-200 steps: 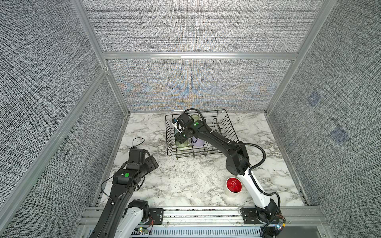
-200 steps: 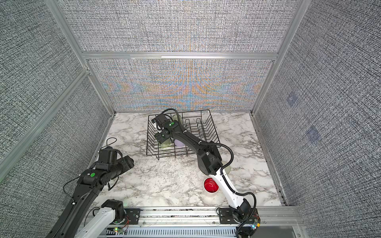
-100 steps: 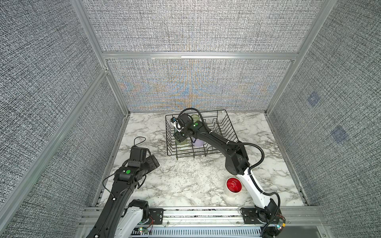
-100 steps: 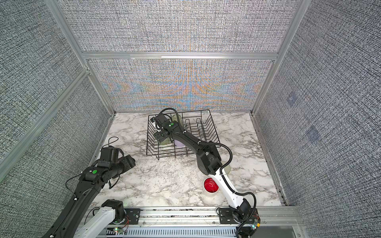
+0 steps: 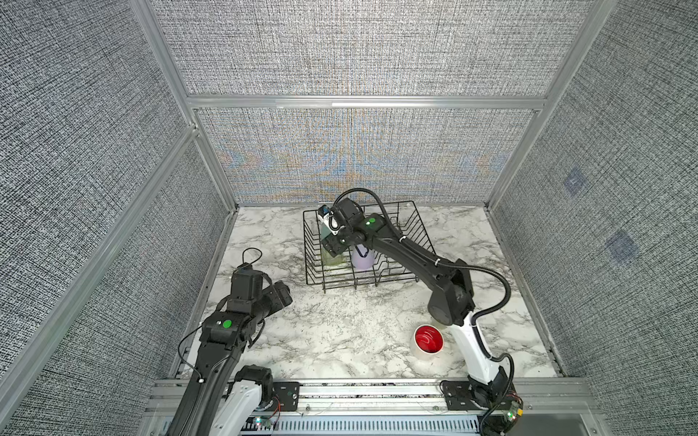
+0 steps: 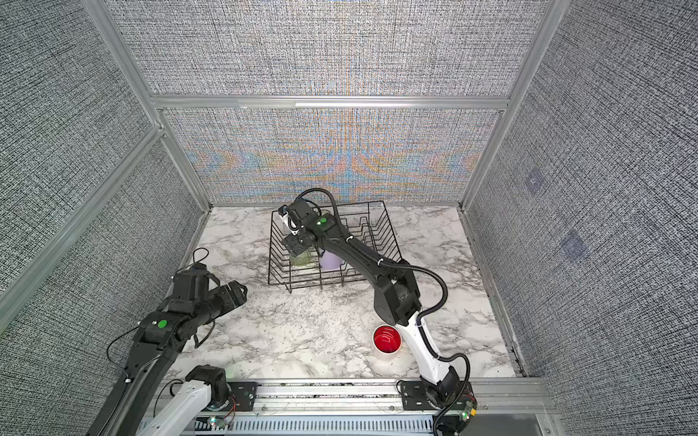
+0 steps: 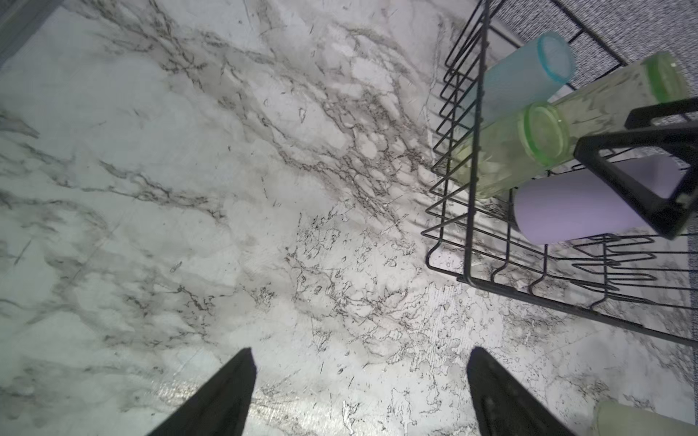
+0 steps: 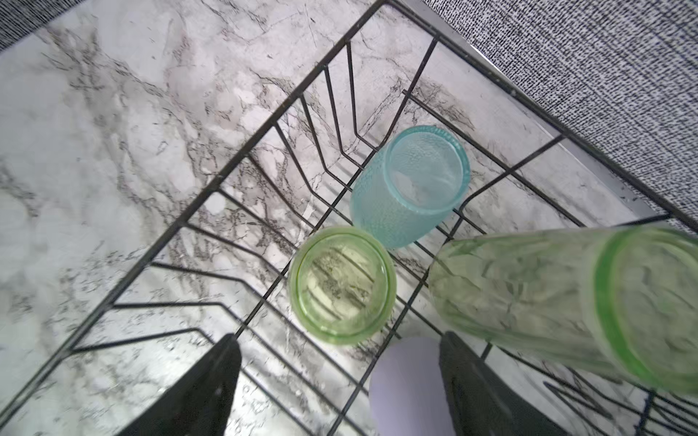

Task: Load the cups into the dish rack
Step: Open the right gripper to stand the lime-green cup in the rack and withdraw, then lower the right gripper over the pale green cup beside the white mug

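Your right hand [image 8: 338, 339] is hovering inside the rack [image 8: 213, 192], fingers standing wide and gripping nothing. The lilac cup [image 8: 408, 381] is sitting right under it, between the fingers, lying close to one and showing clear daylight to the other. Just past the fingertips the short green cup [image 8: 342, 285] is standing on the rack wires, touching the blue cup [image 8: 408, 188] beyond it. The tall green cup [image 8: 547, 302] is rising beside that hand, close to its wrist camera. That is four cups sitting in the rack, all bunched under and around your right hand.

Your left hand [image 7: 361, 350] is hanging over bare bench [image 5: 340, 328], short of the rack, fingers spread wide with nothing between them. A pale cup [image 7: 642, 419] is peeking in at the edge of the left wrist view, off to one side of that hand. The red-lined cup [image 5: 428, 338] is standing mouth up on the bench, back by your right arm's base and well apart from both hands.
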Robot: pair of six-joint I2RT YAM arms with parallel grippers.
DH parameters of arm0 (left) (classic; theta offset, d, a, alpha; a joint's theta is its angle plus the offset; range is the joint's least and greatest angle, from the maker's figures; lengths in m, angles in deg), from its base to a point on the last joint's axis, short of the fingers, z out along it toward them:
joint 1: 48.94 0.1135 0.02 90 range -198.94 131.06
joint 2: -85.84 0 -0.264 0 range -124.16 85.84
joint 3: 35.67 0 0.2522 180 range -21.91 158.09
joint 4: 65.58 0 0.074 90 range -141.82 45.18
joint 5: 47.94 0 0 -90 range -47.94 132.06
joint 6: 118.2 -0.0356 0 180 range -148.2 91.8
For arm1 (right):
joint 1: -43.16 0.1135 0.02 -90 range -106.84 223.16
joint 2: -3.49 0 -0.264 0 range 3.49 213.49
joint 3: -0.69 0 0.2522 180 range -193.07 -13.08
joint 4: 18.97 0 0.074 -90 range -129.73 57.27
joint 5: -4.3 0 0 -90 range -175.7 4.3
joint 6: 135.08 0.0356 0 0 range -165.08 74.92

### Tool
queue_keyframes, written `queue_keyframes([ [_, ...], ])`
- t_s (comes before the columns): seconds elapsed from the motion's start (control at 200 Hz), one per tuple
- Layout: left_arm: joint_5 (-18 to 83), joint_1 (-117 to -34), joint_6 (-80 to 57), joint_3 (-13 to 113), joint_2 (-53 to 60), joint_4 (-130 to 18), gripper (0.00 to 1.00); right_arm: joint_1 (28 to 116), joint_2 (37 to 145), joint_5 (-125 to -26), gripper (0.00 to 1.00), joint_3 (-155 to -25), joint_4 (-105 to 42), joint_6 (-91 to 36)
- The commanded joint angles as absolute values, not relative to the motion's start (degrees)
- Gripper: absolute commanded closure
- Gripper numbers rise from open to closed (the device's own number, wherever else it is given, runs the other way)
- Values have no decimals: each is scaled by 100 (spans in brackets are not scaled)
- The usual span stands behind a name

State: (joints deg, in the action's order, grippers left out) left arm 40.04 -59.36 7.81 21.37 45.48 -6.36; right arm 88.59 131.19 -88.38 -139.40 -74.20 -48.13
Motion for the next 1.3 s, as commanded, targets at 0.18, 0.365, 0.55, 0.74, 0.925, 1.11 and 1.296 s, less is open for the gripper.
queue_keyframes([
  [0.18,1873,-5940,210,2117,4701,-1887,11,8895,11069,-9173,16,-12022,-6238,-4658],
  [0.365,1512,-6023,258,2095,4610,-2416,11,8862,9331,-10366,1,-9985,-5208,-4904],
  [0.55,1596,-6437,279,2175,4409,-3067,11,8670,7661,-11451,1,-8186,-5426,-4387],
  [0.74,2340,-7184,-254,2464,3994,-2992,11,8071,6412,-10831,1,-7210,-7096,-2579],
  [0.925,2960,-7296,-338,2542,3690,-3189,11,7618,6045,-10236,12,-6612,-8377,-1532],
  [1.11,3013,-7302,-96,2784,3182,-3298,10,7462,6038,-9396,24,-6143,-8656,-1539],
  [1.296,2934,-7298,83,2874,2847,-3526,10,7400,6606,-9204,37,-6021,-8386,-1674],
])
